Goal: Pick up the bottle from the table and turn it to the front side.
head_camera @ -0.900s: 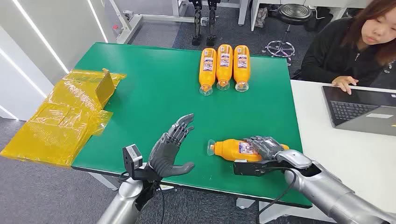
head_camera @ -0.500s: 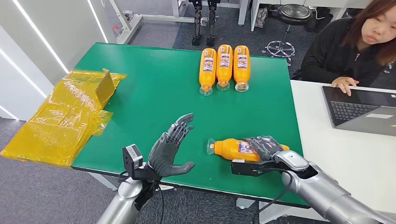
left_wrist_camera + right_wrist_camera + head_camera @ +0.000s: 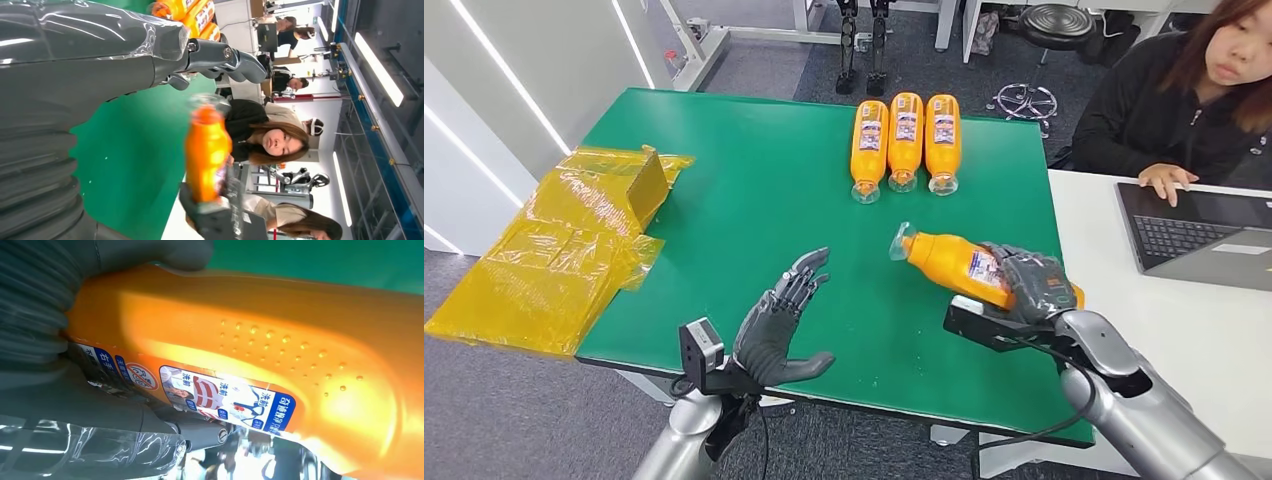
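My right hand (image 3: 1031,285) grips an orange bottle (image 3: 959,264) with a clear cap and a printed label, lifted above the green table (image 3: 754,210) and tilted, cap pointing up and to the left. The right wrist view shows the bottle (image 3: 280,355) close up, its label (image 3: 220,397) facing the camera and the thumb wrapped over it. My left hand (image 3: 779,325) hovers over the table's near edge, fingers spread, holding nothing. In the left wrist view the held bottle (image 3: 207,150) stands beyond the left hand's fingers (image 3: 220,57).
Three more orange bottles (image 3: 905,142) lie side by side at the table's far edge. Crumpled yellow plastic wrap with a box (image 3: 574,240) lies at the left edge. A person (image 3: 1184,100) sits at a white desk (image 3: 1204,330) with a laptop (image 3: 1199,235) on the right.
My right hand has lifted the bottle off the table, raising it up and away, with the cap end now tilted upward. The left hand dropped slightly nearer.
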`<move>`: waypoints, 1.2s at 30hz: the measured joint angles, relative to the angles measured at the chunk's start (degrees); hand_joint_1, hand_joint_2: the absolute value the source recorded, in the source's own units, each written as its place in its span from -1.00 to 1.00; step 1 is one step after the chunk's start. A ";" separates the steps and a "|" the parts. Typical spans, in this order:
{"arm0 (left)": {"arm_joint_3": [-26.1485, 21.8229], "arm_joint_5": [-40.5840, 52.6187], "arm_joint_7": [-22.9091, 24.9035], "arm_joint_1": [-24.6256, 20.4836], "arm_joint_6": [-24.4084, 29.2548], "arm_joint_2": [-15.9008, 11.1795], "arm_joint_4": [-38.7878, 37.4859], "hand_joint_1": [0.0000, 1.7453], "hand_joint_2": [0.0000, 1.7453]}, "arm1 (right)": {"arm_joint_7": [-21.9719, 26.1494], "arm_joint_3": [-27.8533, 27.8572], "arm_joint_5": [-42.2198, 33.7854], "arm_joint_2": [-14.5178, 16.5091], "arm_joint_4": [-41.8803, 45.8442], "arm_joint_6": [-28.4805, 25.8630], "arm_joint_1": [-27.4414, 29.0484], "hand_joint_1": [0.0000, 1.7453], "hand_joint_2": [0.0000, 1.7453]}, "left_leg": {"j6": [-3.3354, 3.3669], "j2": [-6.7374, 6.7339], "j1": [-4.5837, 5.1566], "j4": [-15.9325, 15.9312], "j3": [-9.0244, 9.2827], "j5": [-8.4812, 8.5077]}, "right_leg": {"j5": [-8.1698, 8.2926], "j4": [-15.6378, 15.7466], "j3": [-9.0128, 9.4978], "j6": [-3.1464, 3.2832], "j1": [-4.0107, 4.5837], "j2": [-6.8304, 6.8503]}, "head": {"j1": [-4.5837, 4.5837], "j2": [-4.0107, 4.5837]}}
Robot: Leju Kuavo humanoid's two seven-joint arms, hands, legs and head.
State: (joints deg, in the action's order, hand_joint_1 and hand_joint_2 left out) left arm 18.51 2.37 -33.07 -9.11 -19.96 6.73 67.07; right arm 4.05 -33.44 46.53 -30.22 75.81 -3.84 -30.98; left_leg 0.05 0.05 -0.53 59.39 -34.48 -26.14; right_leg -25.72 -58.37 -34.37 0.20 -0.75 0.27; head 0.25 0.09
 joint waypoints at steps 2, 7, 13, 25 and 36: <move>0.00 0.07 0.00 -0.08 0.19 0.01 0.01 -1.00 1.00 | -0.04 1.78 -0.07 -0.88 3.03 -1.58 1.91 1.00 1.00 | 0.00 0.01 0.00 0.00 -0.01 0.00 | 0.00 0.01 -0.02 0.00 0.00 0.02 | 0.00 0.00; 0.01 0.05 0.00 -0.44 0.29 0.16 0.01 -1.00 1.00 | 1.32 5.66 -0.85 -3.30 10.99 -6.81 9.36 1.00 1.00 | 0.00 0.07 -0.01 -0.01 -0.07 -0.01 | -0.02 0.02 -0.05 0.00 0.01 0.08 | 0.00 0.00; 0.32 -0.73 0.00 -1.46 0.25 0.58 0.01 -1.00 1.00 | 3.57 7.84 1.83 -3.56 18.77 -14.34 20.88 1.00 1.00 | -0.01 0.08 -0.01 -0.03 -0.13 -0.05 | -0.04 0.02 -0.10 0.01 0.01 0.09 | -0.01 0.00; 3.36 -3.66 1.14 -3.21 -1.27 1.45 0.01 -1.00 1.00 | 4.63 5.47 2.17 0.69 20.12 -17.50 23.87 1.00 1.00 | -0.03 0.02 -0.01 -0.04 -0.14 -0.02 | -0.02 -0.01 -0.13 0.02 0.01 0.05 | 0.00 0.00; 6.70 -8.20 2.36 -1.76 -2.83 1.17 2.66 -1.00 1.00 | 7.47 2.39 2.18 5.34 20.96 -20.89 22.44 1.00 1.00 | -0.03 0.02 -0.02 -0.05 -0.16 -0.02 | -0.04 -0.01 -0.15 0.03 0.01 0.05 | -0.01 0.00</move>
State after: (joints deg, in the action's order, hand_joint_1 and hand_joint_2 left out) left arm 25.22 -5.82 -30.71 -10.87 -22.79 7.91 69.72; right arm 11.52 -31.06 48.71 -24.88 96.78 -24.72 -8.53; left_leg 0.01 0.06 -0.55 59.34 -34.64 -26.16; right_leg -25.75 -58.39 -34.52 0.24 -0.73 0.32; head 0.25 0.09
